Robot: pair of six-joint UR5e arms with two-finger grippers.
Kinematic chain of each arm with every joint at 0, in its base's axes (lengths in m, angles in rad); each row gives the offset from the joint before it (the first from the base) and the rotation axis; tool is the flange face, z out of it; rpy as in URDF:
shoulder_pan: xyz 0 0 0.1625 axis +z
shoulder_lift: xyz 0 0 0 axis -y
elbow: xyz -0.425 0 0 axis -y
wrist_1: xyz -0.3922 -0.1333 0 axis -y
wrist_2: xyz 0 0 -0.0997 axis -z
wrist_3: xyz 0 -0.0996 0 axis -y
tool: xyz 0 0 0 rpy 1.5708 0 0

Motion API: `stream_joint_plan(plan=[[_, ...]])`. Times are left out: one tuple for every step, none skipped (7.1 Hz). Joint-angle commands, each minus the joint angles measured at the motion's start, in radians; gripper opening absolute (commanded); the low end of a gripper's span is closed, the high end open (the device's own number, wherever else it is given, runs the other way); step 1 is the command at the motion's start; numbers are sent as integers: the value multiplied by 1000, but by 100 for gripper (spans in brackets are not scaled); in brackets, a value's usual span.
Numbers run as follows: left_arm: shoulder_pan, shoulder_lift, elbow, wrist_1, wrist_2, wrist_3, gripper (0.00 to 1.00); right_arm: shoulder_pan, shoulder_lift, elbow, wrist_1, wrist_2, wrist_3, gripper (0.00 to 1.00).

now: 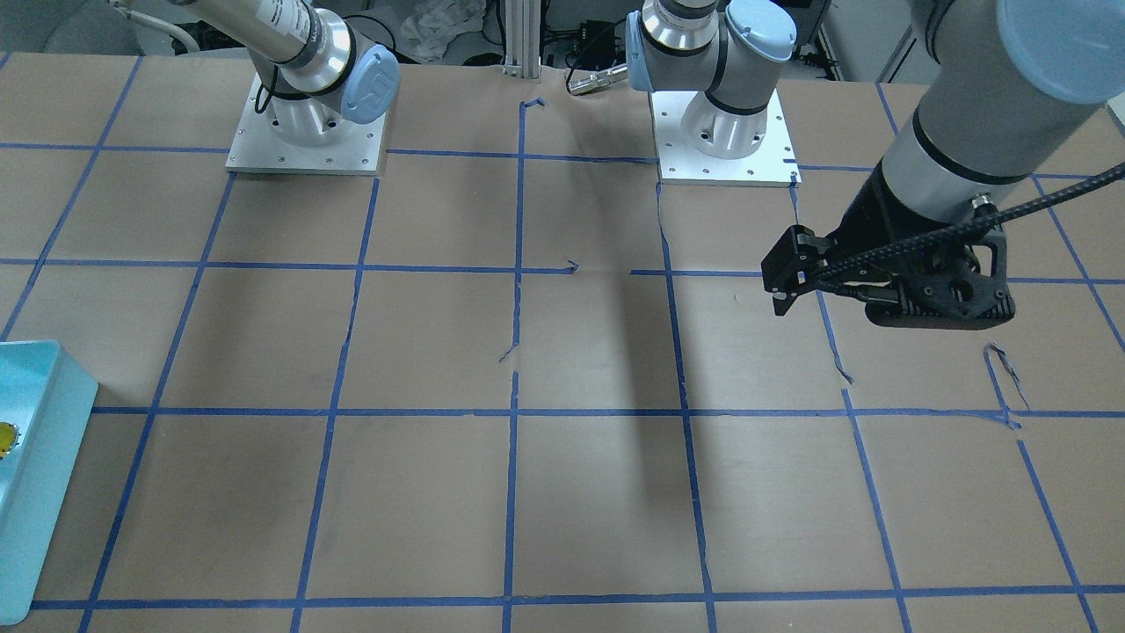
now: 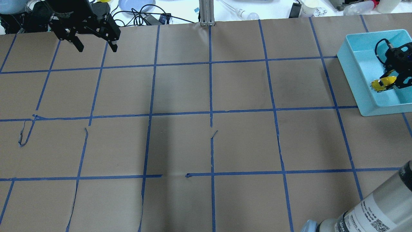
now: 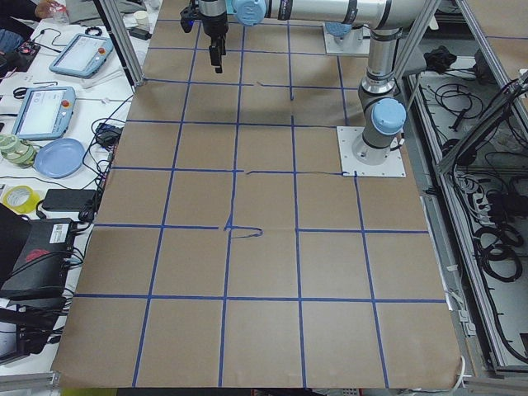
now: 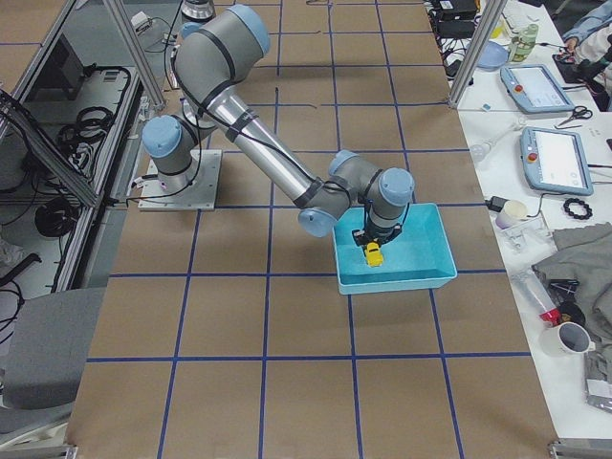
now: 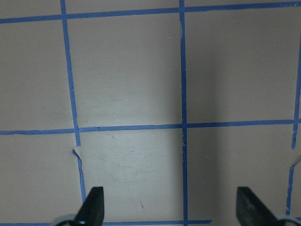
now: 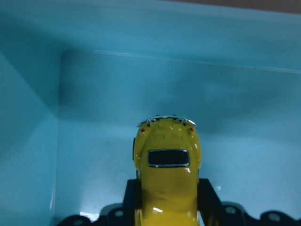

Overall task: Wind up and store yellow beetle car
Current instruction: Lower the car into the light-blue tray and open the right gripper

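The yellow beetle car (image 6: 167, 174) is between the black fingers (image 6: 208, 194) of my right gripper (image 6: 168, 190), which is opening inside the light blue bin (image 6: 94, 117). In the overhead view the car (image 2: 380, 84) and right gripper (image 2: 388, 83) are in the bin (image 2: 357, 74) at the far right. The car (image 4: 373, 253) also shows in the exterior right view. I cannot tell whether it touches the bin floor. My left gripper (image 2: 95, 47) is open and empty above the far left of the table; its fingertips (image 5: 91, 205) show over bare paper.
The table is covered in brown paper with a blue tape grid (image 2: 210, 112). The bin's corner (image 1: 35, 457) shows at the front-facing view's left edge. Both arm bases (image 1: 308, 132) stand on metal plates. Clutter (image 2: 141, 9) lies beyond the far table edge.
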Motion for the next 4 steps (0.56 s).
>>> stream_joint_plan(plan=[[1, 6, -1, -1, -9, 6, 100, 0, -24, -3, 3, 12, 17, 66], [3, 11, -3, -1, -14, 5, 100, 1, -56, -1, 12, 50, 89, 74], [4, 14, -3, -1, -11, 5, 100, 15, -108, 2, 27, 52, 178, 78], [9, 17, -3, -1, -12, 5, 100, 53, -159, 0, 100, 55, 321, 92]])
